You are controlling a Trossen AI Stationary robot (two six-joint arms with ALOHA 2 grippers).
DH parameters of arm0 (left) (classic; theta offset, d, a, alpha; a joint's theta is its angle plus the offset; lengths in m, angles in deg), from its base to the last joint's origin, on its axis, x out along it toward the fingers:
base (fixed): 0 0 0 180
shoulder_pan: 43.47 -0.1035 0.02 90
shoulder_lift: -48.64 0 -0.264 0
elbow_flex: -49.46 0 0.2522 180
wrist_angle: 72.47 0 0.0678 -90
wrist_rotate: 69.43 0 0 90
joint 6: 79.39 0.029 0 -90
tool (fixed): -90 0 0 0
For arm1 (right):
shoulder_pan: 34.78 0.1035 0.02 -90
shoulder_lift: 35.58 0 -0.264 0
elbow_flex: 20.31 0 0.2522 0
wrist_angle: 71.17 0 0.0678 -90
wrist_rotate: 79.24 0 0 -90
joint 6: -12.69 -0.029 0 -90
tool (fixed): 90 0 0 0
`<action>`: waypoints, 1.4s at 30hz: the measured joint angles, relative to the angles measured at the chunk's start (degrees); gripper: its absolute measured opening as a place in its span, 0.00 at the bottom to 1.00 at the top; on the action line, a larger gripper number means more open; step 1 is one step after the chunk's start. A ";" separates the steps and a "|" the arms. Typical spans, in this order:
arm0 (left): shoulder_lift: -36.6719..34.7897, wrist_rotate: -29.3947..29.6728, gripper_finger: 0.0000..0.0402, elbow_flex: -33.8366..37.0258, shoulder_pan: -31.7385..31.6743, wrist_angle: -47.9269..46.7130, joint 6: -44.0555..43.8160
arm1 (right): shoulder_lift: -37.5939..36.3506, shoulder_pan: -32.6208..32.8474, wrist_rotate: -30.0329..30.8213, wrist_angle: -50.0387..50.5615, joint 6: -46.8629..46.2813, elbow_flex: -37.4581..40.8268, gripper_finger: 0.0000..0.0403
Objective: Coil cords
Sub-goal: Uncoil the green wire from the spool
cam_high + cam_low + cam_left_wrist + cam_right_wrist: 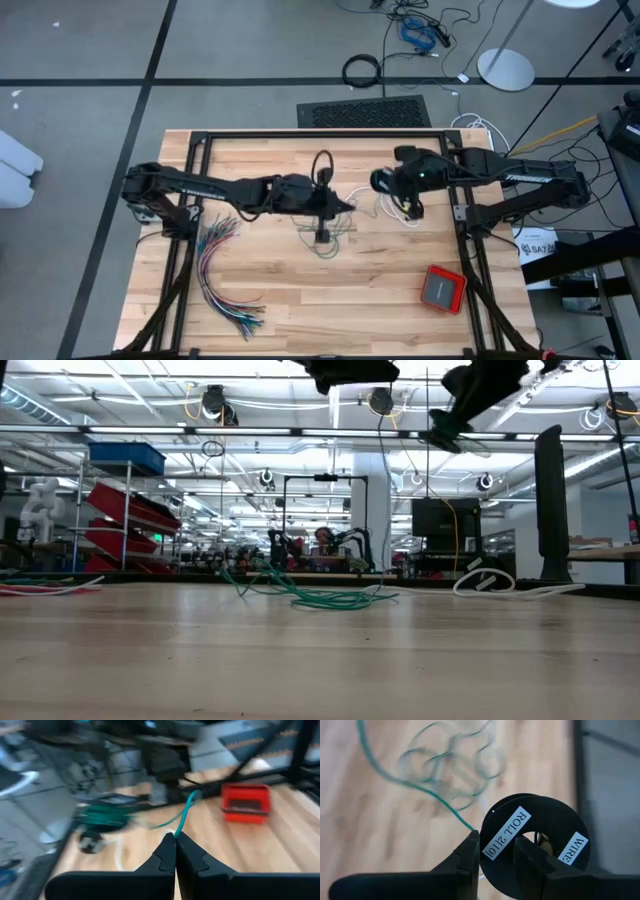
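The teal-green cord (326, 243) lies in loose loops on the wooden table (270, 310) at its middle, a low green pile (322, 598) in the low view. One strand rises to my left gripper (348, 206), which is shut on it above the loops. The cord's other run (447, 806) leads to a black spool (540, 845) labelled "ROLL" and "WIRE", held by my right gripper (385, 182) just right of the left one, above the table. White cord loops (396, 211) lie on the table below the right gripper. My left gripper pinches a single strand of the teal cord (178, 827) between its shut fingertips (167, 851). The strand leaves the tips in a gentle curve, off the table there. My right gripper holds the spool by its labelled flange (501, 840), slanting down from the table's right. One finger (469, 855) is at the rim and the other (527, 862) at the hub hole. The spool is lifted clear.
A fanned bundle of many-coloured wires (222, 275) lies at the table's near left. A red box (442, 288) sits at the near right. A black frame (320, 135) runs around the tabletop. A thick black cable ring (362, 70) lies on the floor beyond the far edge.
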 joint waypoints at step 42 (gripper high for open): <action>3.76 11.77 0.00 5.29 -2.75 -12.92 -8.00 | -0.30 3.95 -17.75 -11.03 5.23 0.00 0.19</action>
